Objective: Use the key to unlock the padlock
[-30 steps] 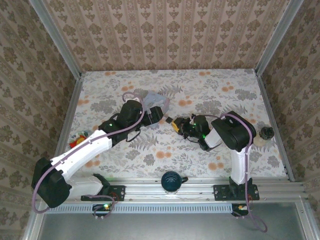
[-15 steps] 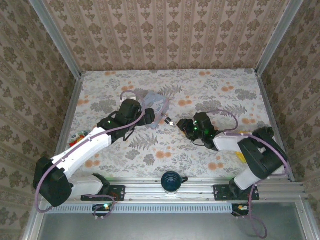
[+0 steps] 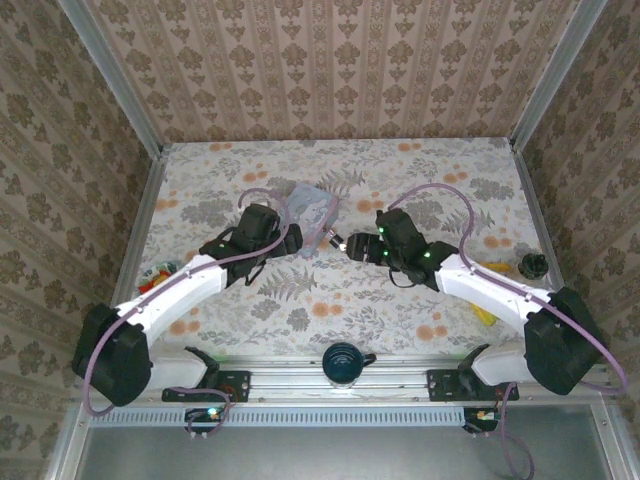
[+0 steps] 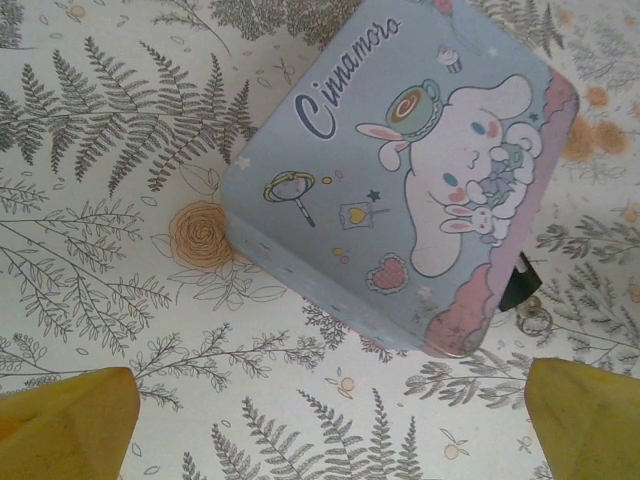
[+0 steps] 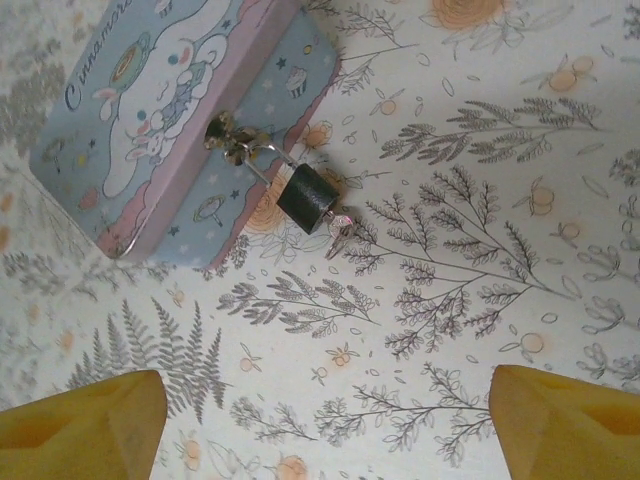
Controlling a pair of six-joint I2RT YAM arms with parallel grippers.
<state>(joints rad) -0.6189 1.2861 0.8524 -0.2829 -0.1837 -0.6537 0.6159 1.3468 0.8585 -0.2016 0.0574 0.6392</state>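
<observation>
The tiny dark padlock [image 5: 305,197] hangs by its thin shackle from the brassy hasp [image 5: 231,138] on the pale blue cartoon tin [image 5: 150,90]. A small silvery key [image 5: 342,226] sticks out of the padlock's lower end, touching the table. My right gripper [image 5: 325,430] is open, with yellow fingertips [image 5: 85,430] wide apart. It stands back from the padlock with nothing between them. My left gripper [image 4: 325,440] is open too, just short of the tin [image 4: 400,180], where the padlock [image 4: 518,287] peeks past the tin's edge. From above, the left gripper [image 3: 293,240] and the right gripper [image 3: 352,246] flank the padlock [image 3: 335,240].
A black round knob [image 3: 533,265] sits near the right rail. A dark mug [image 3: 343,362] stands on the front rail between the bases. A yellow scrap [image 3: 483,315] lies by the right arm, and small coloured bits [image 3: 158,275] lie at the left edge. Patterned walls enclose the table.
My right gripper has opened and let go of the key, which stays in the padlock. The right arm's elbow has swung out to the right. The left arm has moved back to the left and down.
</observation>
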